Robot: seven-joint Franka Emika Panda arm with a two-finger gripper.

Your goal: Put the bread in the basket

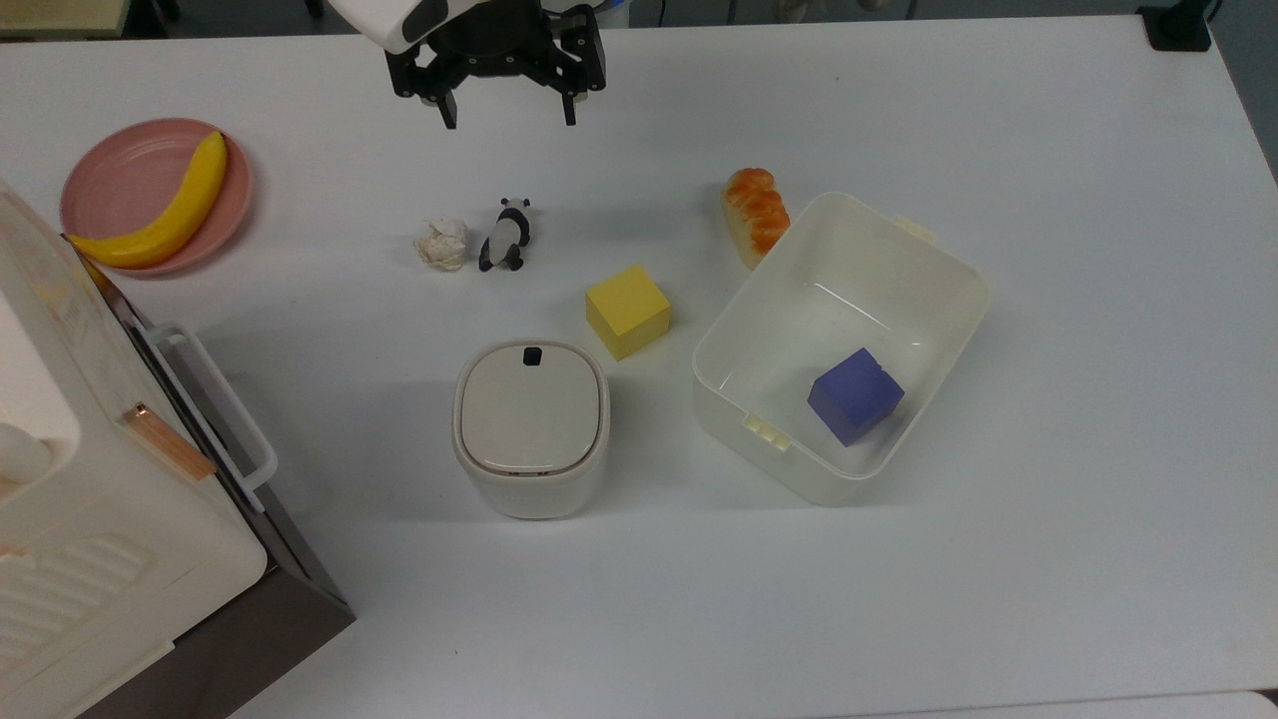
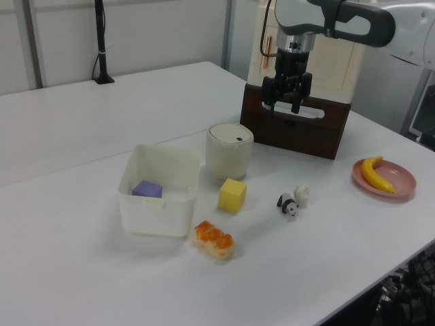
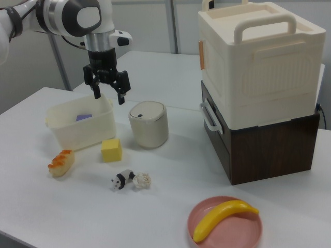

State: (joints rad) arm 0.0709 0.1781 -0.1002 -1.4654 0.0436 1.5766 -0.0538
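The gripper [image 1: 509, 112] hung above the white table [image 1: 1048, 559], its 2 fingers spread wide and holding nothing. The bread [image 1: 756, 214] lay on the table just outside the basket [image 1: 904, 240], against its wall. A purple cube [image 1: 855, 395] sat inside the basket; a yellow cube [image 1: 627, 311] stood nearby.

white table [image 1: 1048, 559], bread [image 1: 756, 214], basket [image 1: 949, 270], canister [image 1: 531, 424]
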